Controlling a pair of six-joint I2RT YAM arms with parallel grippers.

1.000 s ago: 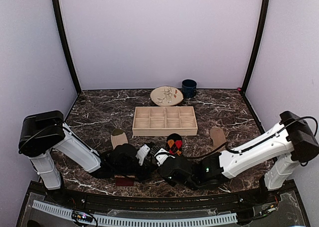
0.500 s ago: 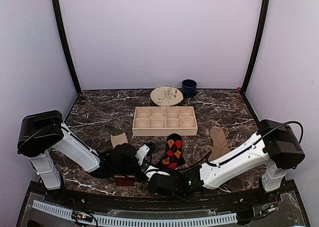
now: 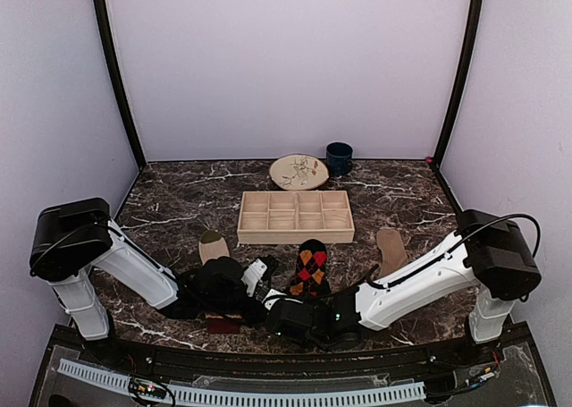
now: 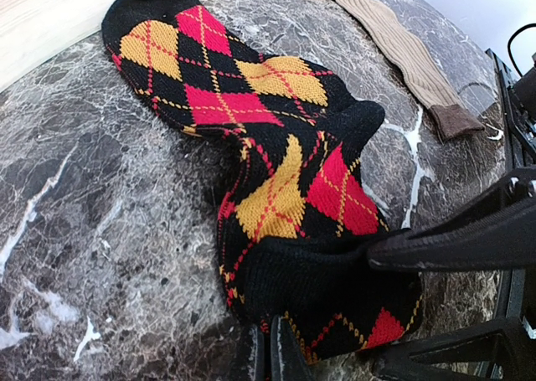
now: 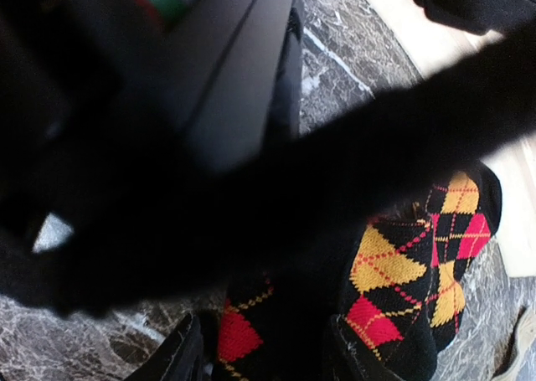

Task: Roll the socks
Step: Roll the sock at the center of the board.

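The argyle sock lay flat on the table, near the front edge and between the two arms. Its toe pointed toward the tray and almost reached the tray's front wall. Its pattern was red and yellow-orange diamonds on black. The cuff end was folded over on itself.

The right pincer was partly open around that folded cuff, with one finger above the fabric and one below it at table level. A dark blur covered most of the right wrist view.

The left pincer sat at the cuff. Its fingertips were pressed together and held the fabric.

The tan sock lay to the right of the argyle sock and apart from it, with a darker brown band at one end. The striped sock lay to the left, its middle hidden under the left arm.

Beyond the tray, a patterned plate and a dark blue mug stood side by side near the back wall.
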